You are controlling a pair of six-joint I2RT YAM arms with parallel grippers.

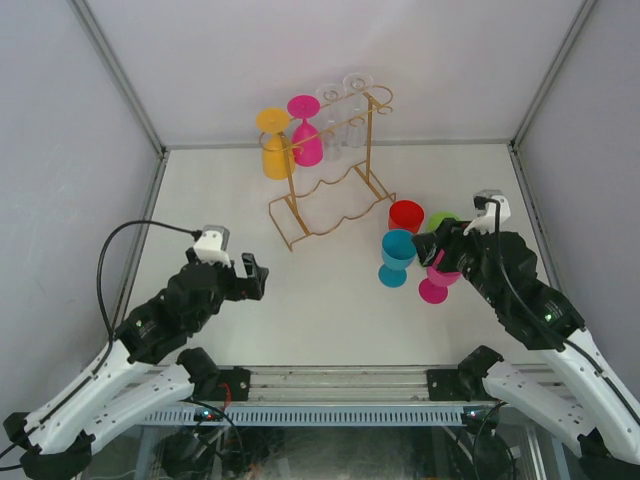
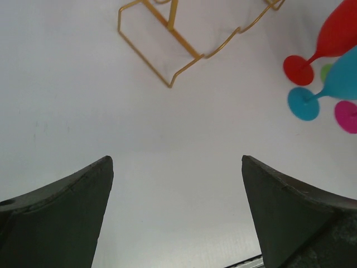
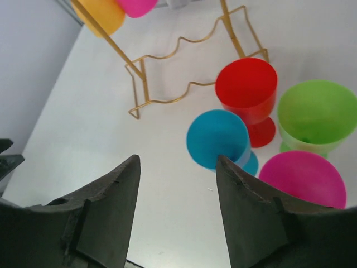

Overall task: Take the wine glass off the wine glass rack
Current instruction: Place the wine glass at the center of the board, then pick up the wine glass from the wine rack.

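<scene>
With my right gripper (image 3: 177,167) standing jaws apart and empty beside the blue glass (image 3: 217,137) near the table's right edge, I judged a straight lift safest before reaching for the rack (image 1: 330,190) at the far edge, where the orange glass (image 1: 275,150) hung.

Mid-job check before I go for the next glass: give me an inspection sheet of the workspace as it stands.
Surface: white table, no spills seen.
Job's things: gold wire rack at the back; orange glass, hanging pink glass and two clear glasses hang from it bowl-down. Red glass, green glass, blue glass and standing pink glass stand upright to its right.
Clutter: nothing seen.
Grippers: left gripper jaws open, empty, over bare table; right gripper jaws open, empty, beside the standing glasses.
Cables: black cable loops off the left arm; second cable runs along the right arm.
Surroundings: white walls, metal frame.
</scene>
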